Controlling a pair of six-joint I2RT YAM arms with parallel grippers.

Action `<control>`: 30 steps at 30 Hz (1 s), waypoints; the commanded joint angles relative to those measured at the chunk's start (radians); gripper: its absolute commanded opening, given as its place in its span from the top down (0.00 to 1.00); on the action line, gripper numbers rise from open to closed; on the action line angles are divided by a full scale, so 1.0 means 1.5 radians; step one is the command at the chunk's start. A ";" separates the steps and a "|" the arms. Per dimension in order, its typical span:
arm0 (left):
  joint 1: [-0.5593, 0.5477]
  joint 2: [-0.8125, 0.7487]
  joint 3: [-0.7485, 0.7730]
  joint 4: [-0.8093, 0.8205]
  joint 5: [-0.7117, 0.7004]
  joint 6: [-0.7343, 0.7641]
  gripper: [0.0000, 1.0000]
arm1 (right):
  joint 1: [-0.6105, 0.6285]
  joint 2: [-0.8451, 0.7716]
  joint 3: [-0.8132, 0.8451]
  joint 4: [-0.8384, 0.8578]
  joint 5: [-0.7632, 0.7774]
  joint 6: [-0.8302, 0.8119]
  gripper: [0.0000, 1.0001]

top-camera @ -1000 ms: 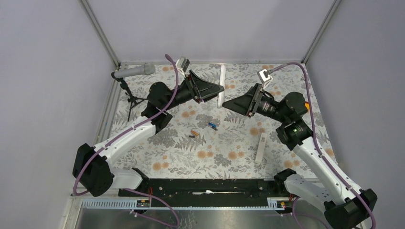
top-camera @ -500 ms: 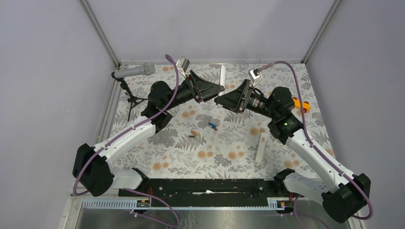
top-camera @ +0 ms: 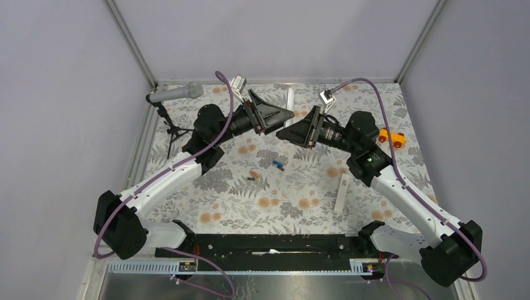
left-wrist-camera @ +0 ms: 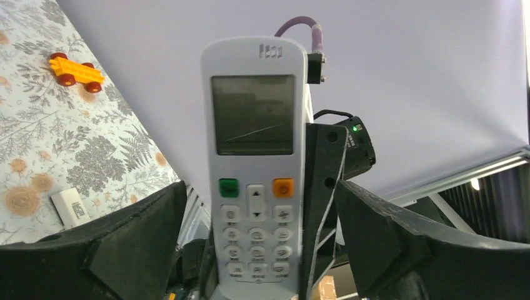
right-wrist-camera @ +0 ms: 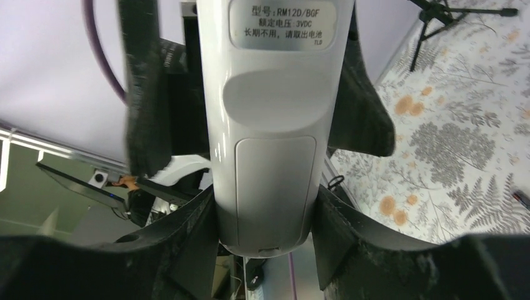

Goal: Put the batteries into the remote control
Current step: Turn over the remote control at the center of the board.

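White plastic, the remote control (left-wrist-camera: 253,156) stands at the centre of the left wrist view, held off the table (top-camera: 300,206) with its screen toward that camera. The left end effector (left-wrist-camera: 259,187) is wide open, its fingers clear of both edges. The right end effector (right-wrist-camera: 265,206) grips the handset by its long edges, the plain back facing its camera. The orange-brown battery (top-camera: 254,173) and blue battery (top-camera: 278,164) lie mid-frame in the top view, well apart from it. On such smooth plastic the single grip may slip or tilt. A retreating left finger could also knock the handset loose.
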 commanded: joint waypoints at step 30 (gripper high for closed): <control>-0.062 0.074 0.272 -0.652 -0.190 0.230 0.38 | 0.091 0.047 0.138 -0.437 0.195 -0.453 0.84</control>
